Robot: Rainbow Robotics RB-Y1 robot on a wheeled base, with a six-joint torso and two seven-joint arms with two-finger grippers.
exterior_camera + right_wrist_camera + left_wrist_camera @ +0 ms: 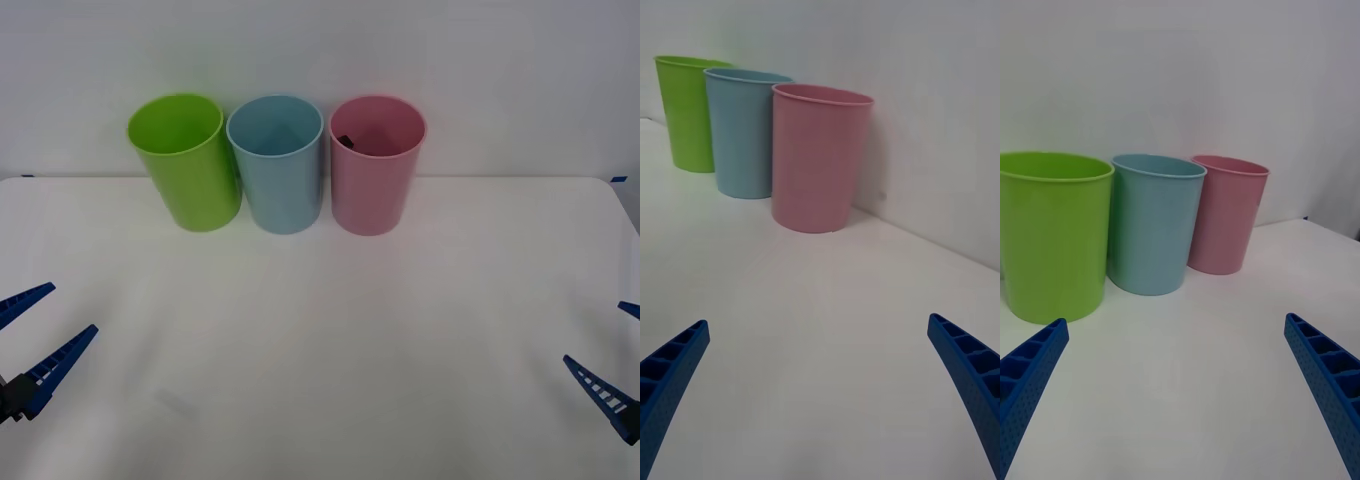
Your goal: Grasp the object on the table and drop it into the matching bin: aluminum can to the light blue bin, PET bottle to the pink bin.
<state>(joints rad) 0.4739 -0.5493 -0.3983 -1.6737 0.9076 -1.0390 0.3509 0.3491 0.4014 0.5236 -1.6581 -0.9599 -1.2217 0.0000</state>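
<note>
The bottle (345, 141) is lying inside the pink bin (376, 180). Both grippers, left (35, 340) and right (612, 350), are hanging released over the worktop's (330, 350) edges; careless reaching could be toppling a bin.

A plain white wall (480, 60) stood behind the far edge of the table (330, 350). The light was soft and even.

Left gripper (28, 335): two long, tapering blue plastic fingers (60, 365), ribbed with open rectangular cells along the inner faces, mounted on a dark black base. Right gripper (618, 355): matching blue ribbed fingers (600, 390), pointed tips, pale cell markings.
</note>
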